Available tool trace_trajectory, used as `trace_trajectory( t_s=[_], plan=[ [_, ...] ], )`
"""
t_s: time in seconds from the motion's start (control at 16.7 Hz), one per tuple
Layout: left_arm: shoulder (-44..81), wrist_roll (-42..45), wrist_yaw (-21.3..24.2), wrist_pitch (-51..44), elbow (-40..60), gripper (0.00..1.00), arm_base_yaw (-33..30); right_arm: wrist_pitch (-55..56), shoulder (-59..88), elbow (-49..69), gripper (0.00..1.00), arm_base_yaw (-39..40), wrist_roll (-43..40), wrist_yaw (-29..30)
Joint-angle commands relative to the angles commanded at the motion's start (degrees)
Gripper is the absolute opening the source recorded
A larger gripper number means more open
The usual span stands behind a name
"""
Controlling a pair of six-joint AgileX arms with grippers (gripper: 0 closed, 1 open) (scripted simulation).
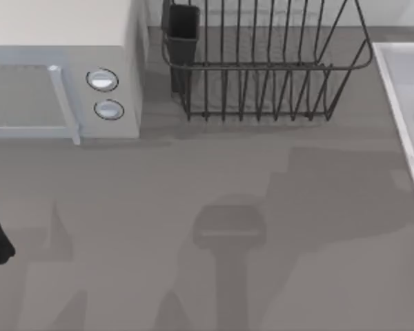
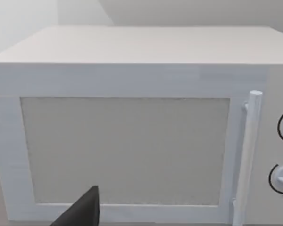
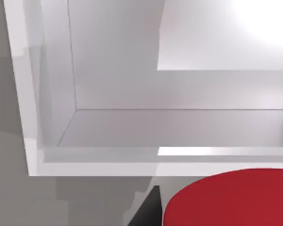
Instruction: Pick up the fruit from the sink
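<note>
Grey table (image 1: 193,179), fruit (image 3: 231,197) beside sink (image 3: 33,141)

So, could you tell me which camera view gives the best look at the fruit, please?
The right wrist view: the fruit is large and bright red at the frame's edge, in front of the sink rim, with a dark finger tip beside it. The top view has the sink's rim at the right edge, and the left wrist view faces the microwave.

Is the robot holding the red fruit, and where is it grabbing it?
Cannot tell: the red fruit sits close against the right wrist camera, outside the sink, but no grip shows.
</note>
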Motion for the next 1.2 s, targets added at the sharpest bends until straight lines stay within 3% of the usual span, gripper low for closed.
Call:
trace_trajectory(
  t_s=[0.48,0.66,0.84,1.2],
  plan=[
    [0.0,0.0,0.0,0.0,0.0,1.0,0.0,-3.5,-1.9,2.6,0.0,0.3,0.2,0.0],
    [0.0,0.0,0.0,0.0,0.0,1.0,0.0,-3.7,-1.8,2.3,0.0,4.0,3.9,0.0],
    [0.0,0.0,0.0,0.0,0.0,1.0,0.0,-3.8,-2.3,1.1,0.0,13.1,12.9,0.2],
    [0.0,0.0,0.0,0.0,0.0,1.0,0.0,-3.0,-4.6,-3.3,0.0,38.6,38.1,0.5]
  ],
)
